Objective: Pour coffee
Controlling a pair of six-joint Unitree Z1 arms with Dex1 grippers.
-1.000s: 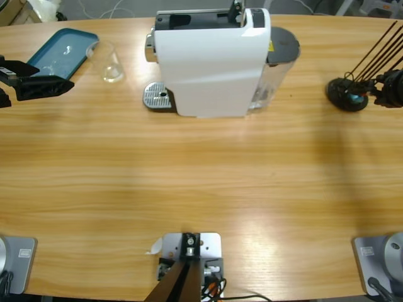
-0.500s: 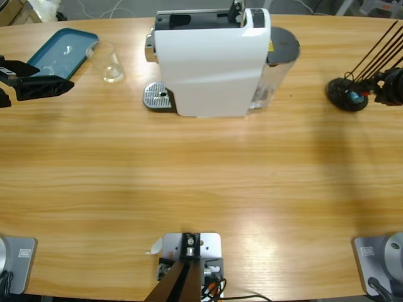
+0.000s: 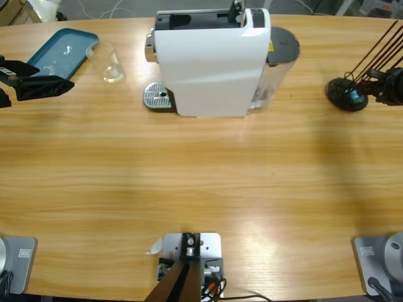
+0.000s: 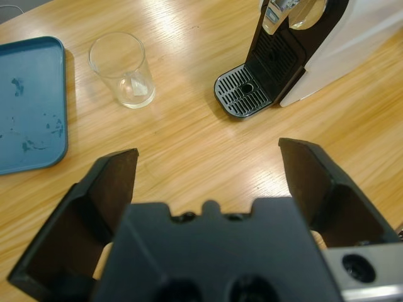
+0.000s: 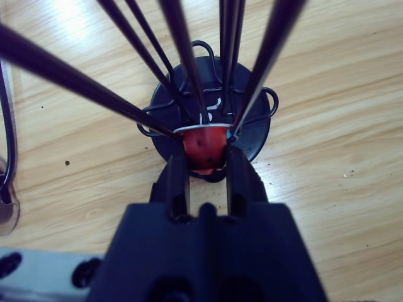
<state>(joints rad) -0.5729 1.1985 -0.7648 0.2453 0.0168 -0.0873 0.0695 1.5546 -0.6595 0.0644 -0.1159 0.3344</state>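
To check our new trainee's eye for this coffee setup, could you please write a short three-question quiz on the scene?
1. True or false: the glass stands on the table, off the drip grate of the white machine.
2. What does the right hand grip? A) a capsule B) the glass C) nothing
3. Fill in: the left hand is ____ (open or shut).
Key: 1 true; 2 A; 3 open.

Even, bright overhead light. Soft glare is seen on the table [image 3: 252, 220] near bottom middle. Black wire rods [image 5: 182, 56] are blurred close to the right wrist lens; soft shadows throughout.
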